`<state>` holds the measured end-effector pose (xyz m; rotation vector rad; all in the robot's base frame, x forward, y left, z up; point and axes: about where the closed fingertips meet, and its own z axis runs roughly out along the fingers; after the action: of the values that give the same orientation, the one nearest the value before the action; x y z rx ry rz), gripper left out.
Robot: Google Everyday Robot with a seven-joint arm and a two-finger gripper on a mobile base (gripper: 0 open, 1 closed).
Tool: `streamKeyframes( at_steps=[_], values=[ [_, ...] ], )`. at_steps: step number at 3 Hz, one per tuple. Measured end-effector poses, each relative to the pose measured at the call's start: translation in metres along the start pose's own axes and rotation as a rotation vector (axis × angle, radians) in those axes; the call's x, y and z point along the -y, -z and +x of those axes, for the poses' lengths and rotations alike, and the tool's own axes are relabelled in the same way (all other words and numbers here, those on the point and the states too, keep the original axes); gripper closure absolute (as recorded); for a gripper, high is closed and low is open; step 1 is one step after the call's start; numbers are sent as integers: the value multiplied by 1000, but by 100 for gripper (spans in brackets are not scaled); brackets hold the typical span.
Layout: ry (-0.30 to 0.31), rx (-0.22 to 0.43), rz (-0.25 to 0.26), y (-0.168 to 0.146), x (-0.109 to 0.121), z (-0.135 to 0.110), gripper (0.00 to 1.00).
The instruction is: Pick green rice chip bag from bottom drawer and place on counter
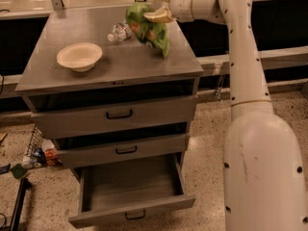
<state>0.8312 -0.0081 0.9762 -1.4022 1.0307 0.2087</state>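
Green crinkled foil is just below our gripper [155, 6]: we are letting go of the green rice chip bag [150, 29] at its upper end, with the two pale fingers [159, 17] spreading apart. The gripper is hovering over the back right part of the counter [125, 69]. The bag is drooping below it at a tilt, its lower tip pointing toward the right edge of the grey top. We are not able to tell whether that tip is touching the metal or hanging just above it. Our white arm [240, 57] is reaching in from the right, rising out of the broad rounded housing in the near right corner.

Just left of the bag, a clear plastic bottle [119, 32] is lying on its side on the counter. It is very near the foil, though we cannot tell if the two are touching. Further left and nearer the front edge, a cream bowl [79, 57] is sitting upright, well apart from both.

Below, the bottom drawer [130, 189] is standing pulled out over the speckled floor [207, 143], its small black handle [134, 215] facing us. The top drawer [118, 115] and the middle drawer [120, 150] are sitting pushed in much further. At the left, beside the cabinet, a wire basket [34, 142] is resting on the floor.
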Motion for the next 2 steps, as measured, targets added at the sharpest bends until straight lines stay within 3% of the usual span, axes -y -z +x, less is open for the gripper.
streamKeyframes(
  at_steps=[1,2],
  values=[
    [-10,13,31,5,11,-3,0],
    [-23,50,86,39,19,-14,0]
  ],
)
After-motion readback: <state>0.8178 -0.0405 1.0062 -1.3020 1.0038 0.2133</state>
